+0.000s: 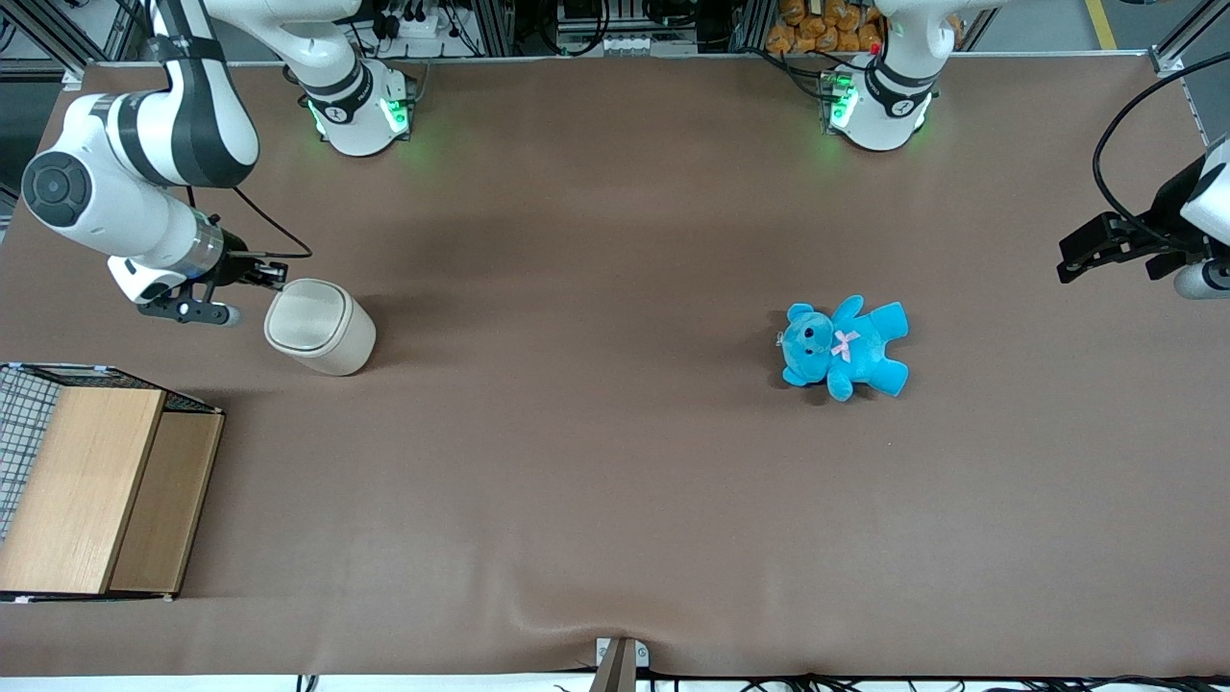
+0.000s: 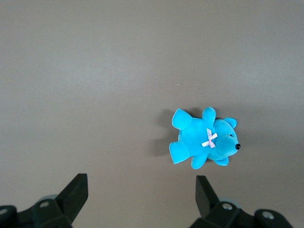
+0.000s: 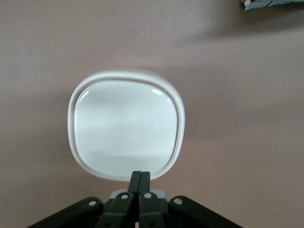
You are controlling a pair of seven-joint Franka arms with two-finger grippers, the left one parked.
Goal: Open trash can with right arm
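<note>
The cream-beige trash can stands upright on the brown table toward the working arm's end, its rounded-square lid closed. The right arm reaches down beside it. My gripper is shut with nothing between its fingers, and its tips sit at the rim of the lid. In the right wrist view the two fingertips are pressed together at the lid's edge, just over the rim.
A wooden box with wire mesh stands nearer the front camera than the trash can. A blue teddy lies on the table toward the parked arm's end, also seen as the blue teddy from the left wrist.
</note>
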